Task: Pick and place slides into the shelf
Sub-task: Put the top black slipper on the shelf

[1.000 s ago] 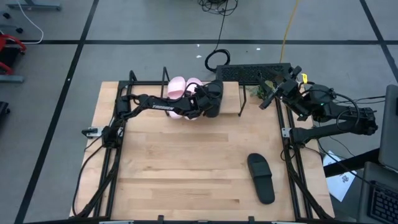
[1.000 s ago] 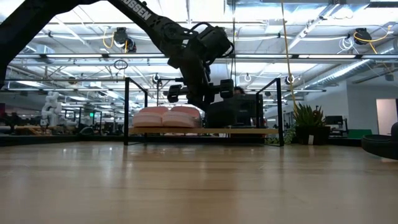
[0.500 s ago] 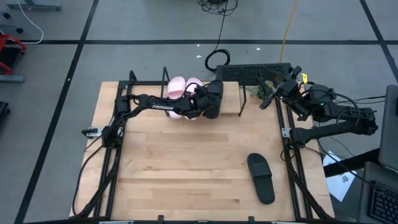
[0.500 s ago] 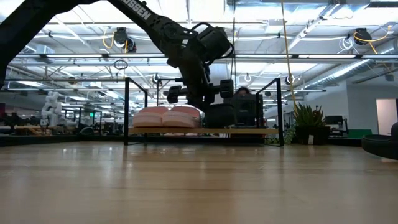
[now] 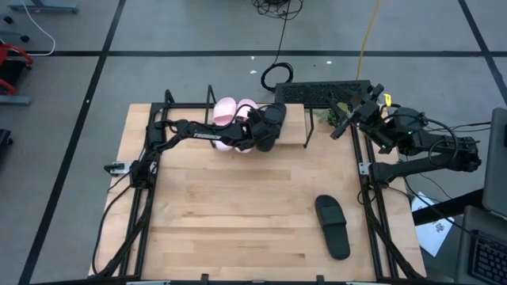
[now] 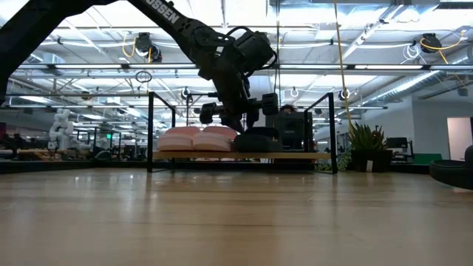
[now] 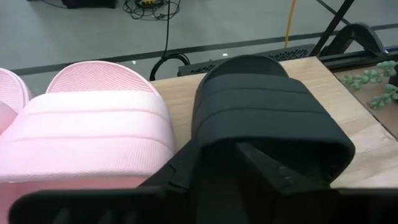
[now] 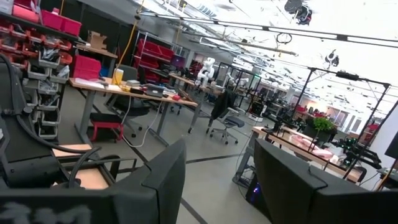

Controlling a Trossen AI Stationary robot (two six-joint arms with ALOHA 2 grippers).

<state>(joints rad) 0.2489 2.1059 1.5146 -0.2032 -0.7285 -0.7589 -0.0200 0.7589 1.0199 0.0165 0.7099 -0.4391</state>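
Note:
My left gripper (image 5: 263,131) reaches over the shelf (image 5: 295,119) at the table's far edge and is open. One finger (image 7: 264,163) is under the strap of a black slide (image 7: 267,106). The other finger (image 7: 180,171) is outside it, on the side toward the pale pink pair (image 7: 93,124). That black slide (image 6: 257,140) lies flat, sole down, on the shelf board (image 6: 310,156), right of the pink pair (image 6: 196,139). The second black slide (image 5: 333,227) lies sole down on the table, near right. My right gripper (image 5: 342,125) waits raised at the far right corner, open. My left gripper comes slanting down from the near side, with one finger inside the strap opening (image 7: 249,140) of the black slide and one outside its left wall. I cannot tell whether either finger touches the strap. The slide rests with its sole on the shelf board.
The shelf's black rod frame (image 6: 150,129) stands around the board, and bare board (image 7: 367,149) lies right of the placed slide. A dark grille (image 5: 325,91) sits behind the shelf and a plant (image 5: 337,111) to the right of it. Bare tabletop (image 5: 238,206) spreads between the shelf and the near edge.
The black slide at my left gripper stood taller and tipped above the shelf board. It has come down and now lies flat on the board beside the pink pair. My left arm has hardly moved meanwhile.

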